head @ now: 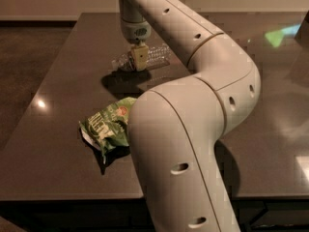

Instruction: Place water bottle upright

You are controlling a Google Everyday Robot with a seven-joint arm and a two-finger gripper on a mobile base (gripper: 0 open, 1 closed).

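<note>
Nearest the camera, the robot's thick pale arm rises from the bottom edge, bends at a rounded elbow on the right and runs back up and leftward over the dark table. Just left of that near arm segment, a crumpled green chip bag lies flat on the tabletop, its right side hidden behind the arm and a dark shadow under its lower edge. A small bright glint of light sits on the table surface to the left of the bag. Farther back, near the middle of the table, the gripper points straight down from the arm's wrist and reaches the tabletop, casting a dark shadow just in front of it. The water bottle lies on its side right there, clear and ribbed, running left to right behind the gripper, which covers part of its middle. Whether the gripper is closed on the bottle or merely around it cannot be told from this view. Beyond the table's far edge is a pale wall, and to the table's left is a dark floor.
</note>
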